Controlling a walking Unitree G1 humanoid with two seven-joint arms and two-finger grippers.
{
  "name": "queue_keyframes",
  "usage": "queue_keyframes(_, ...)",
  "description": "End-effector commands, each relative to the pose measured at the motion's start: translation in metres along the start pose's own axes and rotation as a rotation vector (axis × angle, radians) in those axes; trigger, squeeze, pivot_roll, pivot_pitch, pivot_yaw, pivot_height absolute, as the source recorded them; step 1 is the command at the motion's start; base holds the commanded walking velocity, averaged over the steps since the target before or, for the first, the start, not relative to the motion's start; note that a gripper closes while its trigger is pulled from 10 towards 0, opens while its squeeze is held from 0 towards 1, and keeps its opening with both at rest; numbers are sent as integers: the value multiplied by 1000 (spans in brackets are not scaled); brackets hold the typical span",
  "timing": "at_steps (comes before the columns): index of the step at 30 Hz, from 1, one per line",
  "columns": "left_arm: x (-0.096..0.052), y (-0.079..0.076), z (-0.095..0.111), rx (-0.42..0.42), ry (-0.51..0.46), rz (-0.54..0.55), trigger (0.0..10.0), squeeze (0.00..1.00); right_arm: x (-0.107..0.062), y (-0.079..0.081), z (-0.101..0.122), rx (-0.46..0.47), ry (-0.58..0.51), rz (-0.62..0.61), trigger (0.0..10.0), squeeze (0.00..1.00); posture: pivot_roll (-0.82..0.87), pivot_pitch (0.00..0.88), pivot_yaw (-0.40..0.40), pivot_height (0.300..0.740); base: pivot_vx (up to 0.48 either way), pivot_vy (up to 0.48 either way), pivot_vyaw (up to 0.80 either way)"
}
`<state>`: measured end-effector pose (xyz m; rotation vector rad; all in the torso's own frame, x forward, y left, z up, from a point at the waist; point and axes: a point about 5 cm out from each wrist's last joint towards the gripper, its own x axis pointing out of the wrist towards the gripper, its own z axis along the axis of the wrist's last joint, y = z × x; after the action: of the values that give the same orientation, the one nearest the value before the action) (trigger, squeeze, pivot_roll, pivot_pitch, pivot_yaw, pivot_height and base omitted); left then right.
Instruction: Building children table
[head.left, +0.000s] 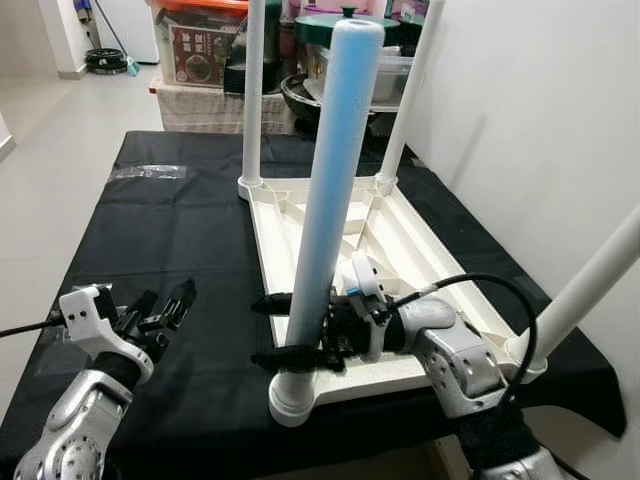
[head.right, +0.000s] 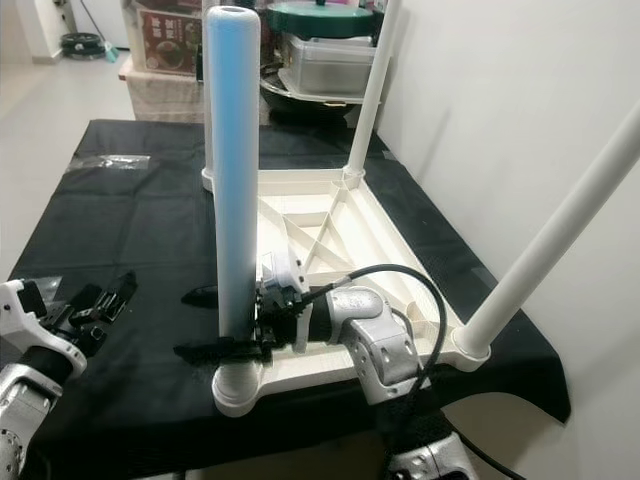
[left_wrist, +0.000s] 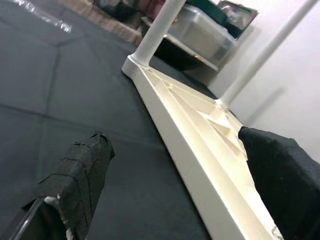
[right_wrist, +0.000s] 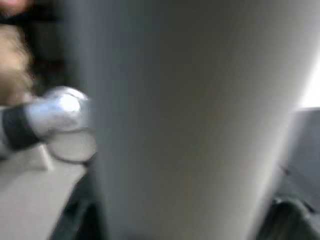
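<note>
- On the black-clothed work table (head.left: 170, 215) the white children's tabletop (head.left: 410, 240) lies upside down, ribs up, with all four legs standing in its corner sockets.
- Your right gripper (head.left: 300, 330) has its two black fingers closed around the base of the pale blue leg (head.left: 335, 170), one finger on each side of the tube, just above the near-left corner socket (head.left: 295, 390).
- That leg stands close to upright in its socket; the right wrist view is blurred, and you can make out little beyond the tube close to the lens.
- Your left gripper (head.left: 160, 310) hovers over the cloth to the left of the tabletop, fingers apart and holding nothing; its wrist view looks along the long side rim of the tabletop (left_wrist: 185, 150).
- Two far white legs (head.left: 252, 90) stand in the back corners, and the near-right white leg (head.left: 590, 290) leans outward from its socket.
- You look to be seating the fourth leg, so the build seems nearly done.
- Next, press or twist the blue leg straight down until it bottoms in the socket, then release; if it tips, the tabletop may slide on the cloth, so brace the rim with the left gripper.
</note>
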<state>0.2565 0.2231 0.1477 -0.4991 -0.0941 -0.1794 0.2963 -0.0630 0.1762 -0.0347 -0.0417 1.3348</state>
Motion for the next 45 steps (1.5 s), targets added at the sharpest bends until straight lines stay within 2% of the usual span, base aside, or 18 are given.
queue_keyframes(1, 2, -2, -5, 1, 16, -13, 10000, 0, -43, -44, -41, 10, 267, -626, 0, 0, -16, 0, -97, 740, 0, 0, 0)
queue_keyframes(4, 3, -2, -6, -3, 19, -15, 10000, 0, -105, -65, -67, -24, 476, -1346, 0, 0, -21, 0, -96, 740, 0, 0, 0)
queue_keyframes(5, 3, -2, -6, -3, 19, -15, 10000, 0, -105, -65, -67, -24, 476, -1346, 0, 0, -21, 0, -96, 740, 0, 0, 0)
queue_keyframes(7, 2, -3, -7, -7, 21, -15, 10000, 0, -136, -51, -80, 53, 506, -1599, 0, 0, -20, 0, -90, 740, 0, 0, 0)
queue_keyframes(8, 2, -3, -7, -9, 23, -16, 10000, 0, -137, -45, -83, 76, 499, -1624, 0, 0, -26, 0, -84, 740, 0, 0, 0)
queue_keyframes(12, 3, -3, -8, -9, 30, -21, 10000, 0, -120, -34, -72, 63, 428, -1587, 0, 0, -36, 0, -79, 740, 0, 0, 0)
queue_keyframes(14, 4, -3, -7, -8, 32, -24, 10000, 0, -98, -30, -61, 63, 349, -1503, 118, 0, -37, 0, -78, 740, 0, 0, 0)
queue_keyframes(16, 4, -3, -7, -8, 32, -24, 10000, 0, -98, -30, -61, 63, 349, -1503, 118, 0, -37, 0, -78, 740, 0, 0, 0)
queue_keyframes(17, 4, -2, -6, -7, 30, -25, 10000, 0, -82, -31, -53, 91, 273, -1422, 10000, 0, -35, 0, -80, 740, 0, 0, 0)
queue_keyframes(18, 5, -2, -6, -6, 29, -27, 10000, 0, -64, -32, -41, 112, 173, -1285, 10000, 0, -32, 0, -83, 740, 0, 0, 0)
queue_keyframes(20, 5, -2, -6, -6, 27, -27, 10000, 0, -52, -34, -31, 136, 85, -1189, 10000, 0, -28, 0, -86, 740, 0, 0, 0)
queue_keyframes(25, 3, 0, -5, -6, 22, -23, 10000, 0, -44, -46, 0, 144, -118, -893, 10000, 0, -19, 0, -90, 740, 0, 0, 0)
queue_keyframes(26, 3, 0, -4, -2, 21, -20, 10000, 0, -51, -54, 10, 128, -162, -885, 10000, 1000, -14, 0, -93, 740, 0, 0, 0)
queue_keyframes(32, 2, 1, -2, 2, 12, -13, 10000, 0, -54, -69, 29, 81, -144, -791, 10000, 1000, 6, 0, -109, 740, 0, 0, 0)
queue_keyframes(33, 1, 0, -2, 4, 9, -11, 10000, 0, -44, -63, 37, 61, -132, -556, 10000, 0, 15, 0, -109, 740, 0, 0, 0)
queue_keyframes(37, 1, 0, -3, 4, 9, -11, 10000, 0, -40, -60, 38, 61, -131, -458, 10000, 0, 15, 0, -108, 740, 0, 0, 0)
queue_keyframes(38, 3, -2, -3, 5, 10, -15, 10000, 0, -28, -52, 36, 12, -94, -240, 10000, 0, 30, 0, -109, 740, 0, 0, 0)
queue_keyframes(45, 6, -3, 1, 15, -1, -22, 10000, 0, 10, -29, 31, -61, -54, 99, 10000, 0, 51, 0, -126, 740, 0, 0, 0)
